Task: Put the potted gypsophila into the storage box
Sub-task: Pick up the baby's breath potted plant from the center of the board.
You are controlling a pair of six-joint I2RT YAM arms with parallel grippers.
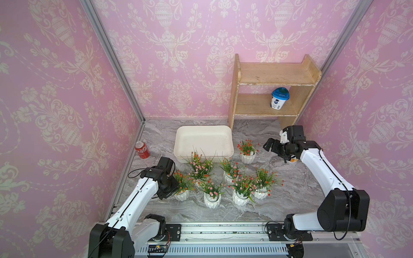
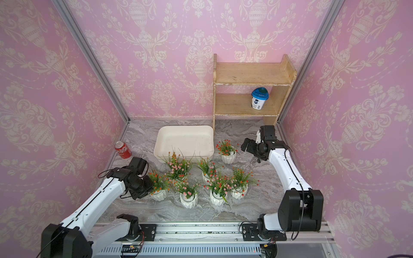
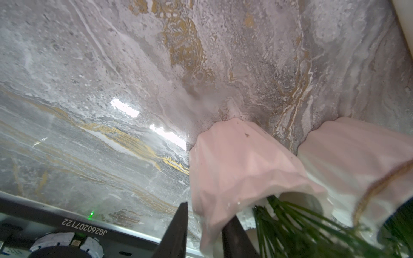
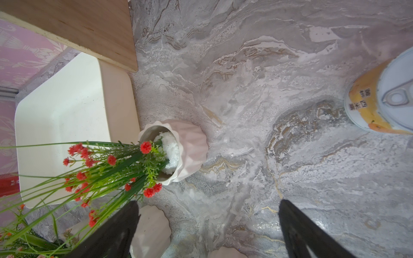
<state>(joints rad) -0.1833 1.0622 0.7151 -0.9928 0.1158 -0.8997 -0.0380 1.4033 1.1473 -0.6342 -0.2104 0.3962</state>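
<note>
Seven potted plants (image 1: 242, 186) are noted on the table (image 1: 290, 192), none in the empty box (image 1: 177, 145). Left gripper (image 3: 207, 212) is set narrow astride the leftmost pot (image 1: 182, 194) rim, likely for a wall pinch; contact cannot be told. Right gripper (image 4: 207, 202) is held wide and empty beside the box-side pot (image 4: 190, 145).

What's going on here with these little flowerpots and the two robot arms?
The left gripper has its jaws astride the rim of the leftmost potted gypsophila, which stands on the table. The right gripper hovers with jaws wide open near the pot beside the storage box. All seven pots sit outside it.
</note>
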